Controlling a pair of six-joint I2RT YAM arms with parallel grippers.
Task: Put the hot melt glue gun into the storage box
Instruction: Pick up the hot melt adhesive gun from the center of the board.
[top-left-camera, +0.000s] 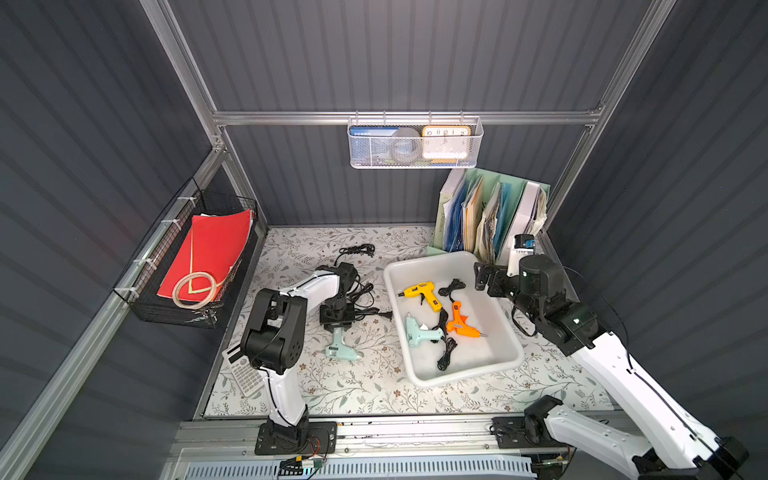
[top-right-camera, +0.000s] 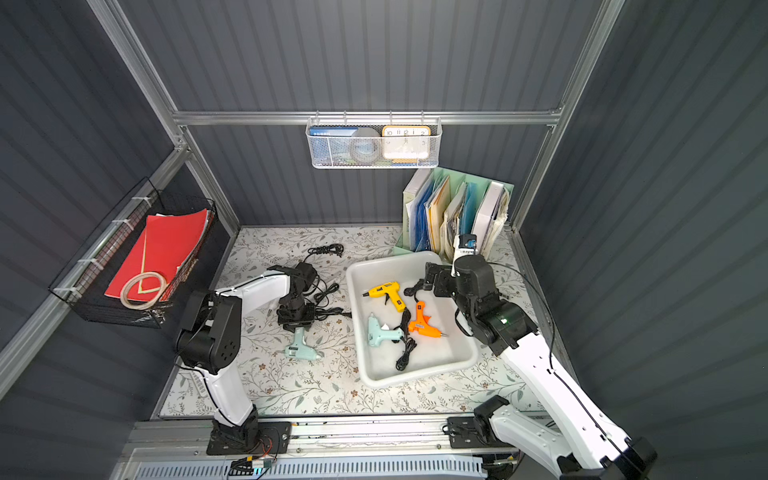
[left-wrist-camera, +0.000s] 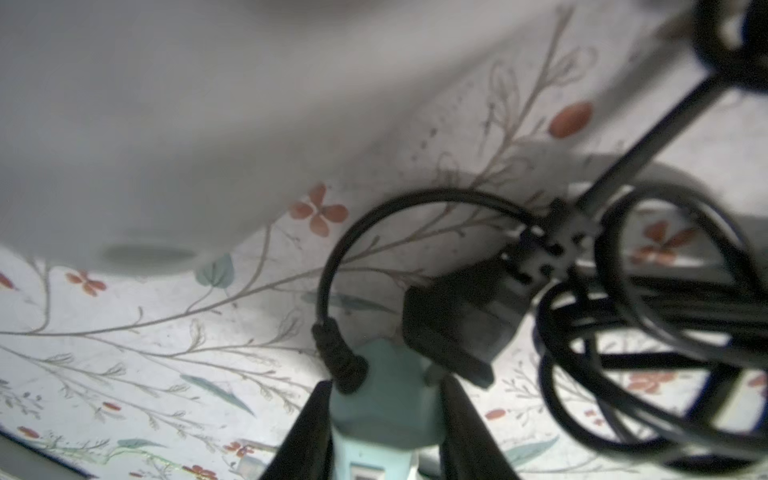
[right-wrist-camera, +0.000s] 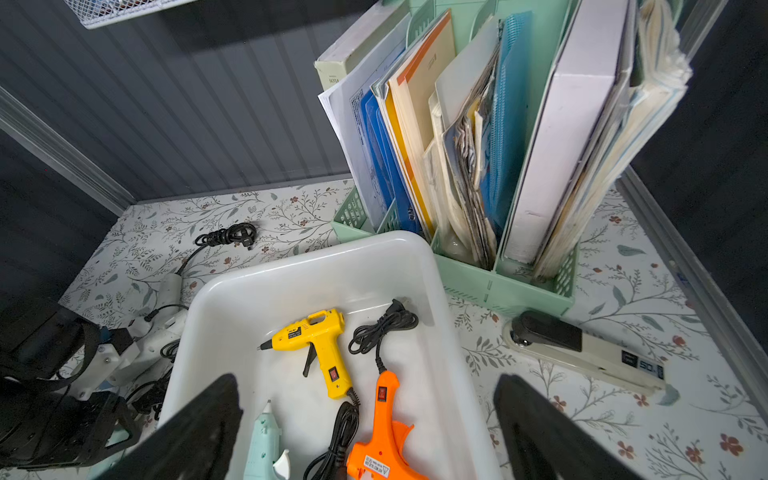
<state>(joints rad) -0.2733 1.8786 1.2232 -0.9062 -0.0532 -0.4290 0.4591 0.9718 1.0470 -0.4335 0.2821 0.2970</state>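
Left gripper (left-wrist-camera: 386, 384) clamps the glue gun (top-left-camera: 341, 352) by its handle, which points to 12 o'clock; the storage box (top-left-camera: 482, 349) lies at 3 o'clock; right gripper (right-wrist-camera: 365, 380) gapes wide.

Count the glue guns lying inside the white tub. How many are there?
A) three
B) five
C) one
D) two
A: the yellow glue gun, the orange glue gun and a mint glue gun lie in the storage box. A second mint gun lies outside it on the table.
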